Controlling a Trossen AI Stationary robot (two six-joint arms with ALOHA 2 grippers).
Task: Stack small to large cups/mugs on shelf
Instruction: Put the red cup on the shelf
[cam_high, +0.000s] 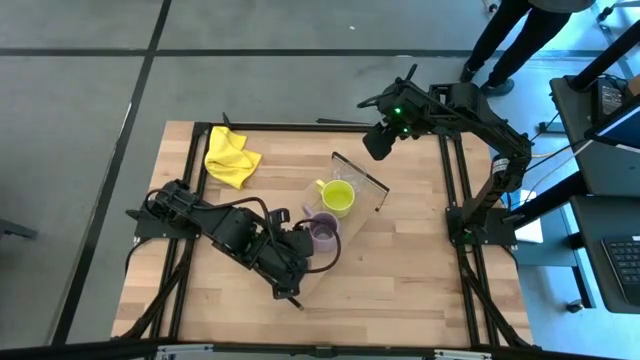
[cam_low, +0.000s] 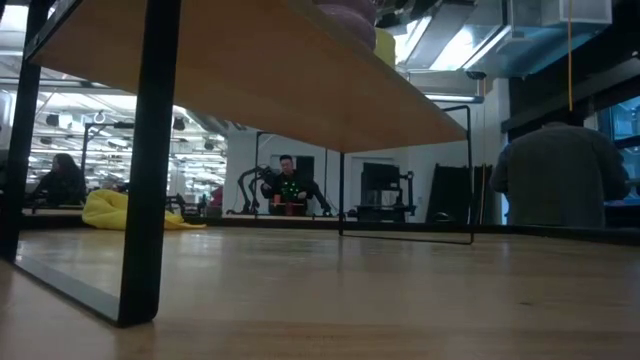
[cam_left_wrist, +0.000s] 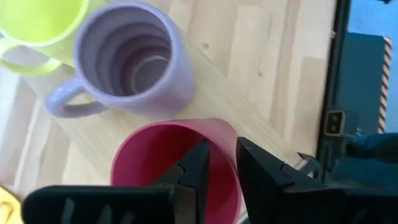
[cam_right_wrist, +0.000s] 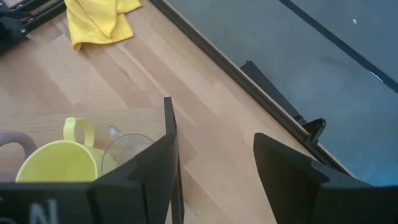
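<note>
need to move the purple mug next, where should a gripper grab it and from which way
Judging by its pose, grip the purple mug by its rim from above: it stands upright, mouth open. Pinch the wall opposite the handle, since the yellow mug crowds one side and the left gripper holds the red cup beside it.

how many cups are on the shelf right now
4, in a row on the shelf: a clear glass, the lime-yellow mug toward the far end, the lilac mug beside it, and the dark red tumbler next, its rim between the left gripper's fingers. Nothing suggests a hidden one.
</note>
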